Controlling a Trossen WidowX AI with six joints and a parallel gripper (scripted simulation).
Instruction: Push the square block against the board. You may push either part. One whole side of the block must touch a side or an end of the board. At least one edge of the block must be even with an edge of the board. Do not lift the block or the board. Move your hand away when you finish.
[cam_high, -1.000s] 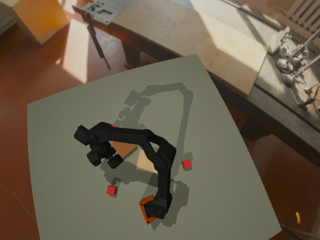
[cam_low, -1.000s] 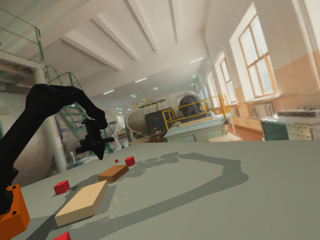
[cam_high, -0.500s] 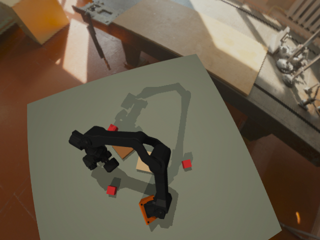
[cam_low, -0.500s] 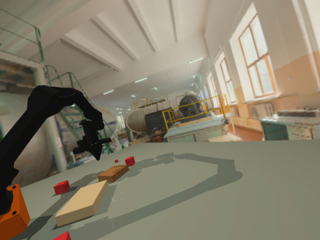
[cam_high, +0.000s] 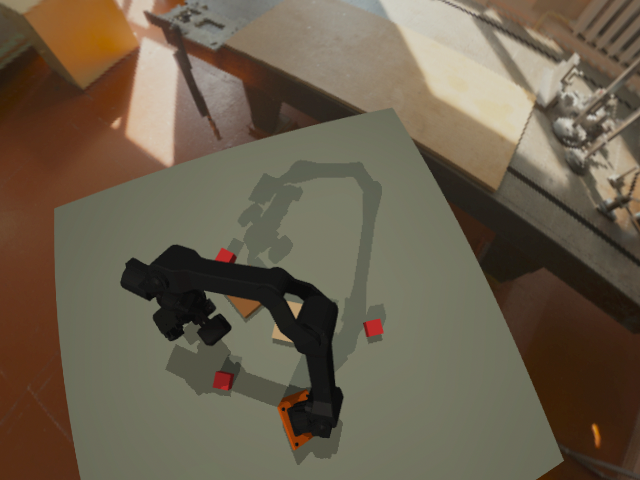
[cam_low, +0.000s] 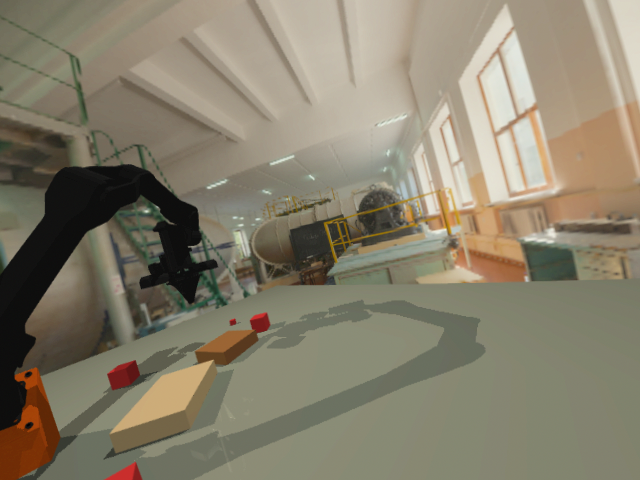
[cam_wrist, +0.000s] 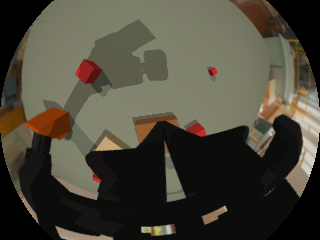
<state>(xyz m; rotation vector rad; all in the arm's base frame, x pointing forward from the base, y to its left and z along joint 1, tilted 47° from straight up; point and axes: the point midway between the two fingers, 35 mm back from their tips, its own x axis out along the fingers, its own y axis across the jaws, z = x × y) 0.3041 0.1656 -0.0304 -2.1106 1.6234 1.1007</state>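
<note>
The square block is brown and lies flat on the table, partly hidden by the arm in the top view and by the fingers in the wrist view. The board is pale wood, flat and partly covered by the arm in the top view. That view shows a strip of table between the two; they are apart and turned at different angles. My gripper is shut and empty, raised above the table and clear of both parts.
Red cubes stand around the parts: one near the block, one on the base side, one beyond the board, and a far one. The arm's orange base is nearby.
</note>
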